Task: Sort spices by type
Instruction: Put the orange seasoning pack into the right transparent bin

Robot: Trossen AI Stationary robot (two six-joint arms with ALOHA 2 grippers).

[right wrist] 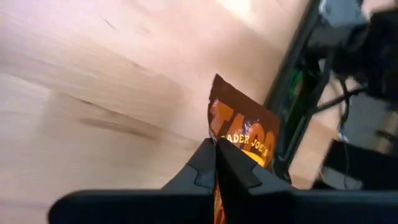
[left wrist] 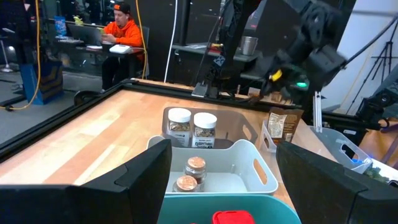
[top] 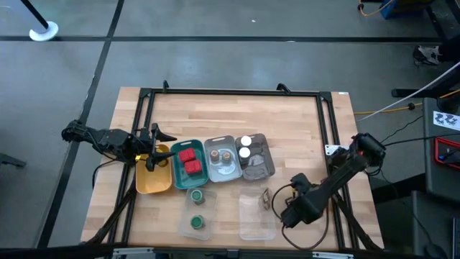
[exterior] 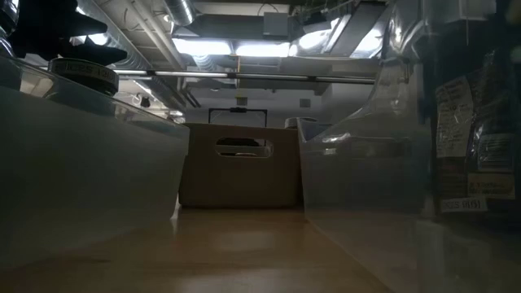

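My right gripper (top: 311, 193) is near the table's front right, shut on a flat brown pouch (right wrist: 244, 127) with orange lettering. From the left wrist view the pouch (left wrist: 278, 124) hangs under that gripper. My left gripper (left wrist: 221, 180) stands open over the yellow tray (top: 154, 180), holding nothing. Red boxes (top: 190, 160) lie in the teal tray (top: 176, 173). Brown-capped jars (top: 221, 153) stand in the pale tray (top: 231, 173). White-capped jars (top: 245, 146) stand in the grey tray (top: 267, 152). Two green-capped jars (top: 196, 195) stand in a clear bin (top: 206, 232). My right gripper pinches the pouch between its two fingers (right wrist: 202, 165) at one edge (right wrist: 219, 142), coming from above and slanting down. The pouch hangs below the fingers, roughly upright and lifted off the wooden table top.
A second clear bin stands on the table just left of my right gripper. A black frame (top: 230, 92) runs around the table top. Bare wood (top: 230, 119) lies behind the row of trays. A seated person (left wrist: 121, 40) is in the room beyond.
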